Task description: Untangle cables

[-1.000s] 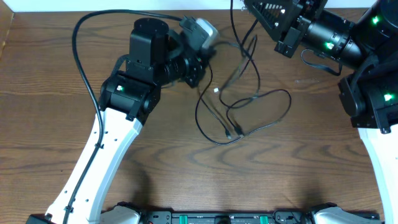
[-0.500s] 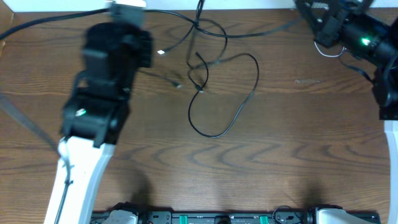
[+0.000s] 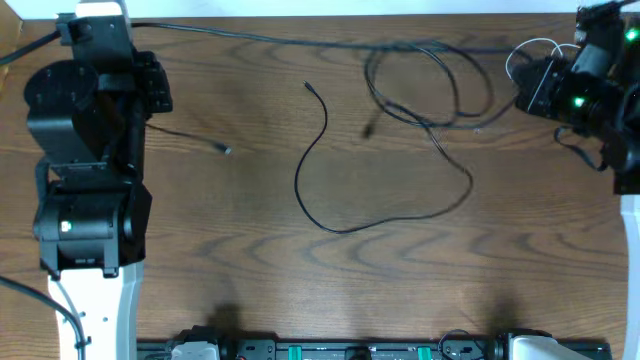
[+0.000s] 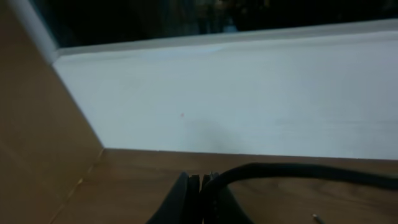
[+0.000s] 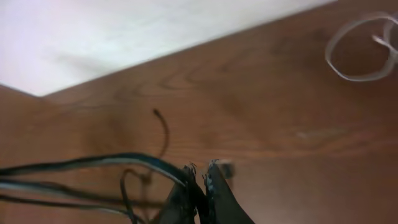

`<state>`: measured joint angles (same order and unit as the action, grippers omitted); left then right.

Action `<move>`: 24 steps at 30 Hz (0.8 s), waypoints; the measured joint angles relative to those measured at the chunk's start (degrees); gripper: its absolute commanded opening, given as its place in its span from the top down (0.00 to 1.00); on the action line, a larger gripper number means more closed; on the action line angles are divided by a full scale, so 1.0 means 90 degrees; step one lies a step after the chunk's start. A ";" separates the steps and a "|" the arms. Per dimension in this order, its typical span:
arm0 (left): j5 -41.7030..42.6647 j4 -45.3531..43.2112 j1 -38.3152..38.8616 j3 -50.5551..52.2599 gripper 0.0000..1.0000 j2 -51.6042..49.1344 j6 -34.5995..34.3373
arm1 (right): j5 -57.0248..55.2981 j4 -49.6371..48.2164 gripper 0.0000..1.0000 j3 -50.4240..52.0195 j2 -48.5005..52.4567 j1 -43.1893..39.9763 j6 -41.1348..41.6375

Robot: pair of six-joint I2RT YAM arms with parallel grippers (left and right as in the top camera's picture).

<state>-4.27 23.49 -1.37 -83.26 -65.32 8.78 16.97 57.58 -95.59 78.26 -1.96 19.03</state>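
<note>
Wider loops in the black cable (image 3: 298, 185), left hand (image 4: 200, 185) farther left.

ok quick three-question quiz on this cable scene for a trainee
1. True or false: the left gripper is shut on the black cable.
2. The white cable shows: A) beside the left arm; B) mid-table; C) near the right gripper.
3. Fill in: in the overhead view, the black cable's wide mid-table curve opens toward the ____ edge.
Key: 1 true; 2 C; 3 top.
</note>
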 measured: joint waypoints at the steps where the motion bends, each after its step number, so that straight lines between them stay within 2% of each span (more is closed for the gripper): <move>1: 0.0109 -0.0002 -0.0007 0.0000 0.93 0.0029 0.0002 | -0.0070 -0.0070 0.99 0.0209 -0.0019 0.0000 -0.0010; 9: 0.0333 0.0000 -0.0452 0.0039 0.93 0.0238 0.0002 | -0.0597 -0.1205 0.99 0.2334 -0.0027 0.0090 0.0012; 14: 0.0675 0.0070 -0.0486 0.0063 0.93 0.0282 0.0007 | -0.0505 -0.1860 0.99 0.3373 -0.0002 0.0075 0.0087; 18: 0.0986 0.0180 -0.0454 0.0151 0.93 0.0279 0.0027 | -0.0260 -0.2130 0.99 0.3903 0.0153 -0.0100 0.0325; 24: 0.0962 0.0206 -0.0437 0.0211 0.93 0.0272 0.0051 | -0.0189 -0.2149 0.99 0.4357 0.0597 -0.0593 0.0673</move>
<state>4.38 25.34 -5.30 -81.36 -62.87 9.23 15.27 38.24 -56.38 83.64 -7.29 25.08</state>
